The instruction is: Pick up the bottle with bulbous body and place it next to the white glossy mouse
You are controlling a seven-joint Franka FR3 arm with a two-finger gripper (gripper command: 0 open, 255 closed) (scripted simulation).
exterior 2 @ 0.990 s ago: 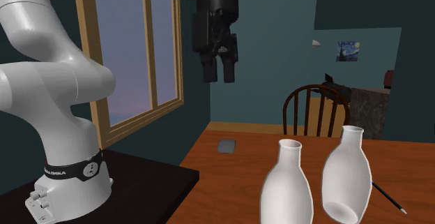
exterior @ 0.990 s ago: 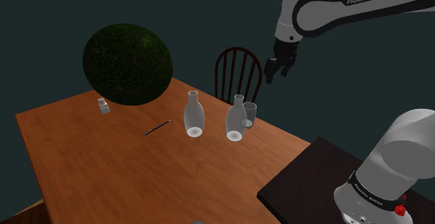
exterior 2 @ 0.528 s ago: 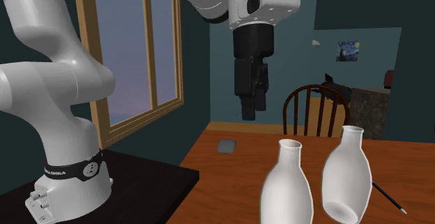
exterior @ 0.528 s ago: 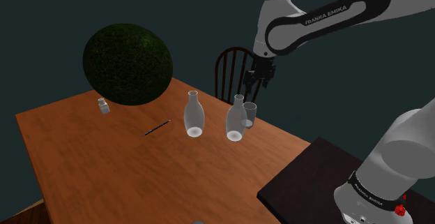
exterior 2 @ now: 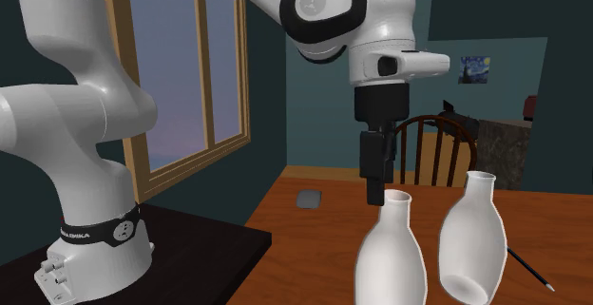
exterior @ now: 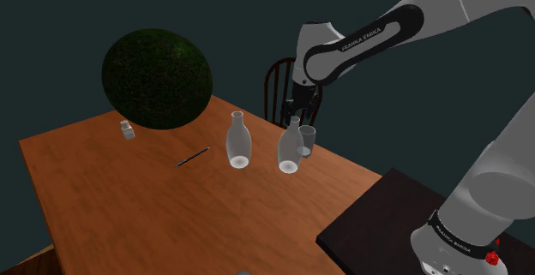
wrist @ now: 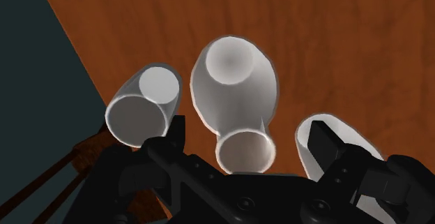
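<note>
The white bottle [exterior: 291, 145] with the swollen body stands where it stood, near the tabletop [exterior: 103, 196] edge on the chair's [exterior 2: 433, 121] side. A tumbler [exterior: 307, 139] is just beside it and a second bottle [exterior: 237, 140] is near. The end effector [wrist: 247, 128] has dropped from high above to its mouth, fingers spread either side of the neck, seemingly not touching it.

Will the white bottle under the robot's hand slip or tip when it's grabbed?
Its sides look smooth and rounded, so the bottle may slip in the open gripper. The wide body under a narrow neck probably keeps it steady. A cup close beside it might get bumped.
</note>
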